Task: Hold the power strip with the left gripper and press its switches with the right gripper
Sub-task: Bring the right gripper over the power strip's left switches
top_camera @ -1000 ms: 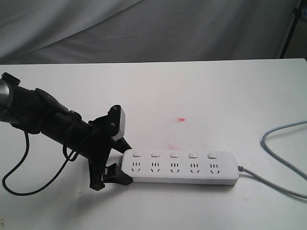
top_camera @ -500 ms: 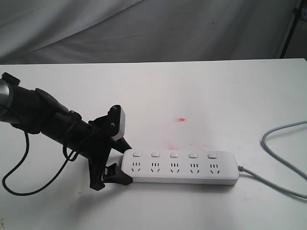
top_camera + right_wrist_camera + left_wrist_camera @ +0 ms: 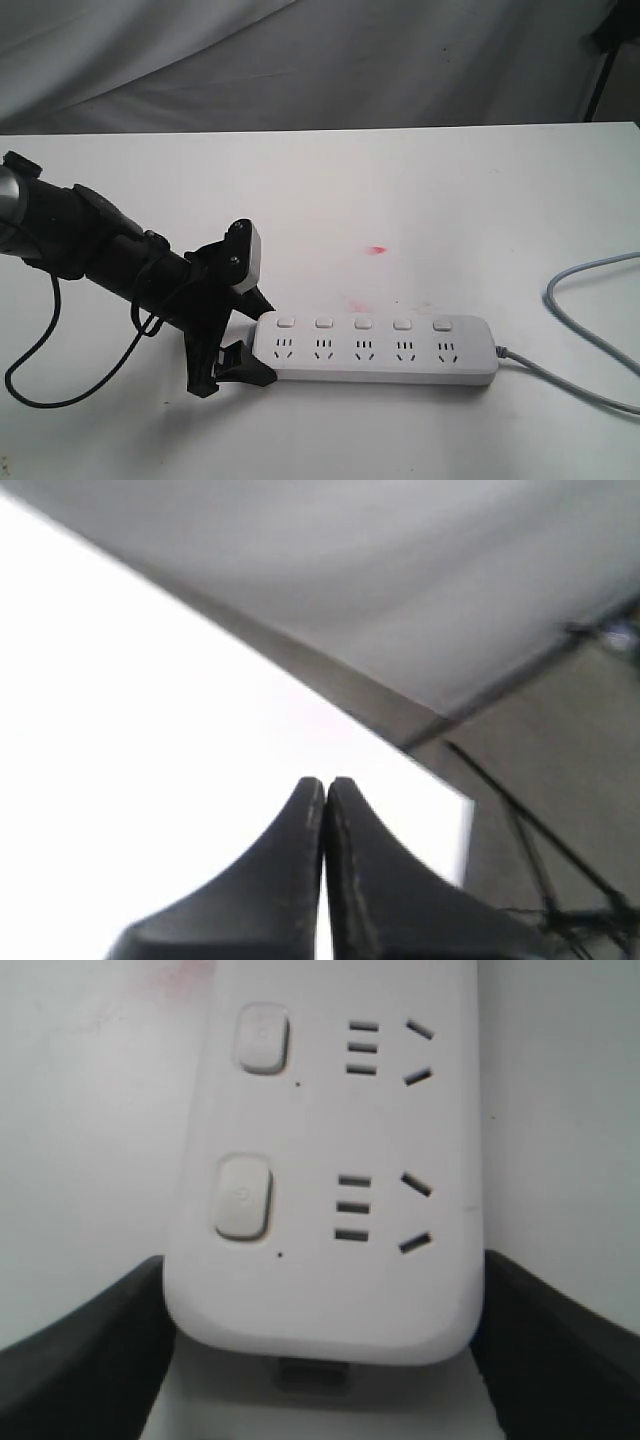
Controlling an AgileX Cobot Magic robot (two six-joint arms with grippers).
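The white power strip lies lengthwise on the white table, its grey cord running off to the right. Its switches form a row along the far edge; two of them show in the left wrist view. My left gripper is at the strip's left end, one black jaw pressed on each long side, shut on the power strip. My right gripper is at the top right of the exterior view. In its wrist view its jaws are pressed together and hold nothing, over bare white table.
Small red marks stain the table behind the strip. A loose black cable hangs from the left arm near the table's front left. Grey cloth hangs behind the table's back edge, with a black stand at the top right.
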